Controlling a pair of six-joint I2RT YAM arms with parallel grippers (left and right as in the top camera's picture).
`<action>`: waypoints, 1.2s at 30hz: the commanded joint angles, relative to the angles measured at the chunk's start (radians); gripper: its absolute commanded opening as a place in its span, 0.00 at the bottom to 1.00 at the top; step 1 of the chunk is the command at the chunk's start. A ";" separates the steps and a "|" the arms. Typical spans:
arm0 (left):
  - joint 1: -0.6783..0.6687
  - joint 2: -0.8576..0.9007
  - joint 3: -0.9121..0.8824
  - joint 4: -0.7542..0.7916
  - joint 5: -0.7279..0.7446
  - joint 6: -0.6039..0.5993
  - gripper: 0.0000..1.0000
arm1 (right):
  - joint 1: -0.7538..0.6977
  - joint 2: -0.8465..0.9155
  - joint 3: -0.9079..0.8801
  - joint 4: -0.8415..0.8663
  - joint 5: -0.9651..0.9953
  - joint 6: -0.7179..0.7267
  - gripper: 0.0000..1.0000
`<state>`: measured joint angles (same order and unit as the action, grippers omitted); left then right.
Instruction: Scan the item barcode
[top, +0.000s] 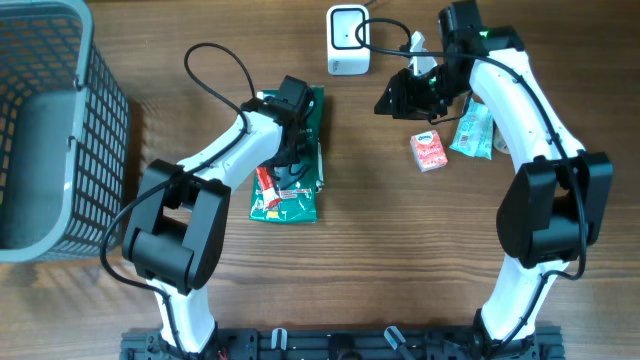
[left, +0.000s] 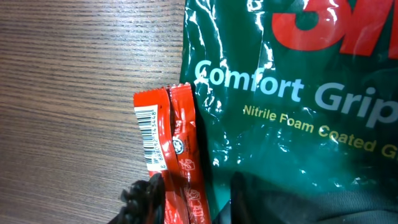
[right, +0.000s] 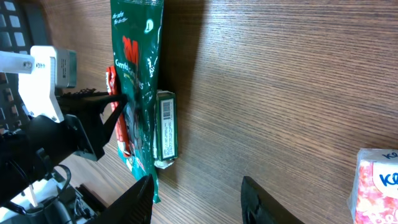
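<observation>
Straddling the upper part of the red sachet, my left tool has its fingers narrowly apart, one per side; whether they pinch it I cannot tell. My right tool is spread on nothing. Step in hand, by my judgement: pickup for scanning. Next move: secure the sachet, lift it, and turn its barcode toward the white scanner at upper centre. The glossy sachet lies left of centre, over the left edge of the green glove pack.
</observation>
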<state>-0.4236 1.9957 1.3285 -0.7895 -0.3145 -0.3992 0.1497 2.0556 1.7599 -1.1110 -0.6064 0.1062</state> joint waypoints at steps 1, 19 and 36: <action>0.008 0.002 -0.043 0.016 -0.019 -0.007 0.24 | 0.003 -0.014 0.000 -0.001 -0.020 -0.021 0.45; 0.037 -0.021 -0.141 0.064 0.090 -0.055 0.04 | 0.004 -0.014 0.000 -0.006 -0.020 -0.021 0.45; 0.210 -0.253 -0.018 -0.122 0.267 -0.077 0.43 | 0.004 -0.014 0.000 -0.001 -0.020 -0.027 0.41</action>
<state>-0.2104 1.7306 1.3132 -0.8837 -0.0940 -0.4641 0.1497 2.0552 1.7599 -1.1145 -0.6064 0.1020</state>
